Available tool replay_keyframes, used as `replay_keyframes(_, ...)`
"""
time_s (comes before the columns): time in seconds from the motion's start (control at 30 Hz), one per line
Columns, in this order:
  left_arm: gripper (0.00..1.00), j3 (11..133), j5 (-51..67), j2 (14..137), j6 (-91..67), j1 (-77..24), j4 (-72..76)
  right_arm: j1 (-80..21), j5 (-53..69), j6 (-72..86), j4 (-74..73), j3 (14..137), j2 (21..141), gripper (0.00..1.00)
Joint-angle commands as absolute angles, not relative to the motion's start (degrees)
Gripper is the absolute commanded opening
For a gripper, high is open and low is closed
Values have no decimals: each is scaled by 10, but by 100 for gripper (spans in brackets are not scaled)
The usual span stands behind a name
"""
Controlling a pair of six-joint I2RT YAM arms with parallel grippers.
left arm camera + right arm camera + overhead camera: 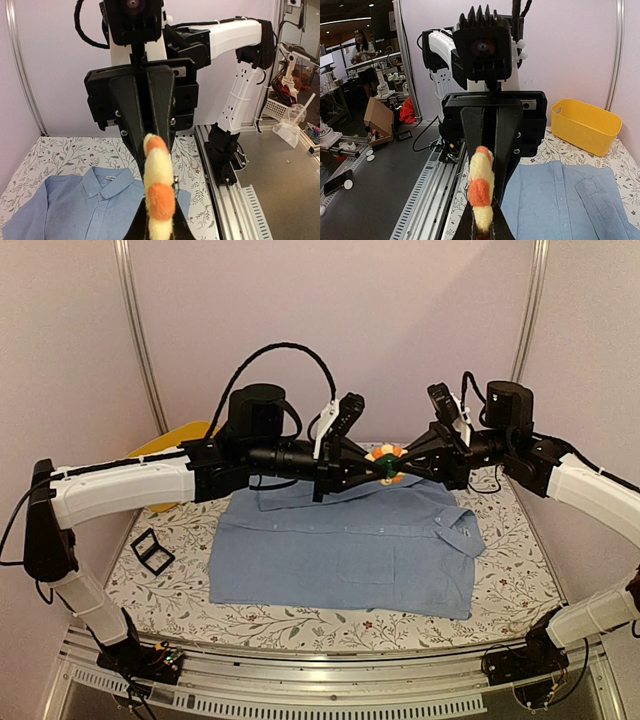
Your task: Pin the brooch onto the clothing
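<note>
Grips the brooch [385,461] with left end effector [371,469] and right end effector [401,468], both clenched on it from opposite sides, above the clothing [340,550] lying flat on the counter [505,590].

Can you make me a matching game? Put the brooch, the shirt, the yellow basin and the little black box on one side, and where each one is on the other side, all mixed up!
Things
1. brooch
2. shirt
3. yellow basin
4. black box

Places
A. left of the shirt, on the flowery tablecloth
B. up in the air, pinched between the left end effector and the right end effector
C. spread flat in the middle of the tablecloth
D. at the far back left corner

Pairs: 1-B, 2-C, 3-D, 4-A
</note>
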State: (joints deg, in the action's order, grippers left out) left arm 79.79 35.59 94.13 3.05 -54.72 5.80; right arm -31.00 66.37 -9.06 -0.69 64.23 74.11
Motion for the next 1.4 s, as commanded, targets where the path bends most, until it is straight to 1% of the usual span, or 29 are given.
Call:
replay_keyframes(0.0,0,771,353,920,22,-551,88,-314,645,-99,-16,656,741,9)
replay_keyframes(0.07,0,765,350,916,20,-551,94,-314,640,-98,-15,654,737,17)
replay_keyframes(0.13,0,760,349,914,19,-550,99,-314,637,-98,-15,650,733,20)
replay_keyframes(0.33,0,746,347,907,12,-551,122,-315,631,-92,-11,634,723,24)
replay_keyframes(0.57,0,743,343,904,11,-551,128,-315,628,-88,-14,611,713,33)
replay_keyframes(0.87,0,742,342,906,12,-551,135,-315,628,-73,-5,596,717,34)
replay_keyframes(0.93,0,743,341,907,12,-551,134,-315,634,-64,22,592,718,34)
replay_keyframes(1.0,0,744,342,907,12,-551,133,-316,637,-56,38,589,718,33)
replay_keyframes(1.17,0,746,342,909,11,-551,134,-322,644,-45,61,591,726,26)
replay_keyframes(1.37,0,745,343,907,13,-551,134,-325,650,-44,62,596,741,7)
